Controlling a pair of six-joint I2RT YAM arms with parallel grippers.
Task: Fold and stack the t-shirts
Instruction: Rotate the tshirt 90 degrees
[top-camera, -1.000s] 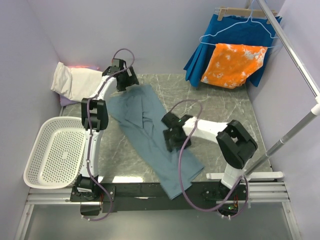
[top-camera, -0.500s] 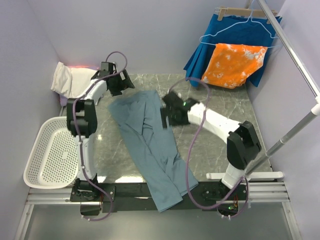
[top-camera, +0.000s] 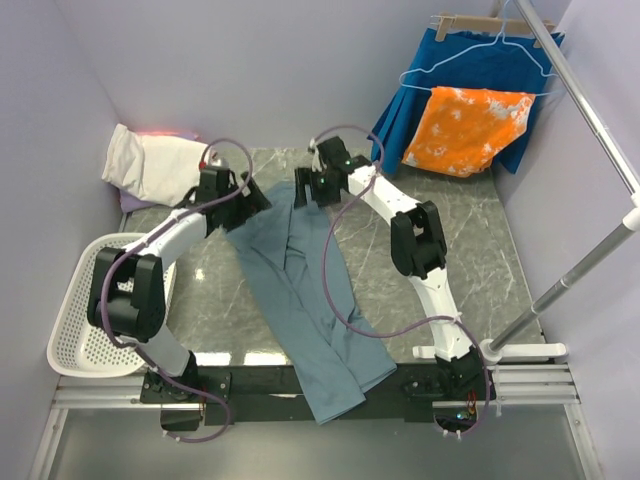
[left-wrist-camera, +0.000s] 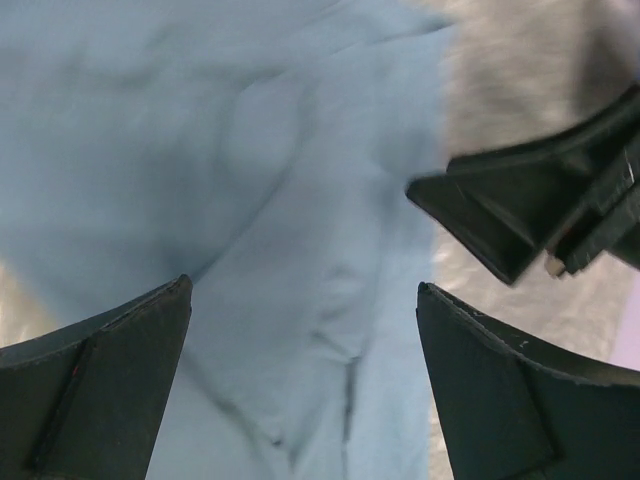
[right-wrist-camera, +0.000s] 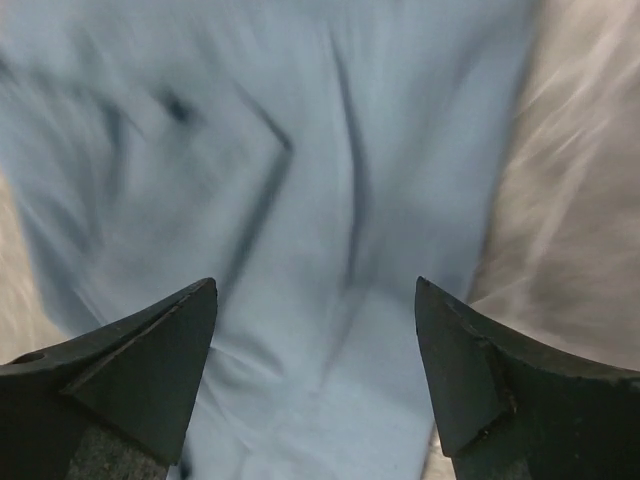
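The dusty blue-grey t-shirt (top-camera: 300, 290) lies in a long, narrow, wrinkled strip running diagonally from the back centre of the table over the near edge. My left gripper (top-camera: 252, 198) is open, low over its far left corner. My right gripper (top-camera: 304, 190) is open over its far right corner. In the left wrist view the open gripper (left-wrist-camera: 302, 290) hangs over the blue cloth (left-wrist-camera: 250, 200), with the right gripper's fingers (left-wrist-camera: 520, 215) close by. In the right wrist view the open gripper (right-wrist-camera: 315, 285) frames blurred blue cloth (right-wrist-camera: 320, 180). The cream-white folded shirt (top-camera: 150, 165) lies at back left on a lavender one (top-camera: 133, 203).
A white perforated basket (top-camera: 75, 330) sits at the left edge, partly behind my left arm. A bright blue pleated garment (top-camera: 420, 100) and an orange-and-white cloth (top-camera: 465, 128) hang at back right. A metal rail (top-camera: 585, 110) runs along the right side.
My right gripper has swept from the shirt's middle to its far edge. My left arm is still at the far left corner. The shirt has slid further over the near edge.
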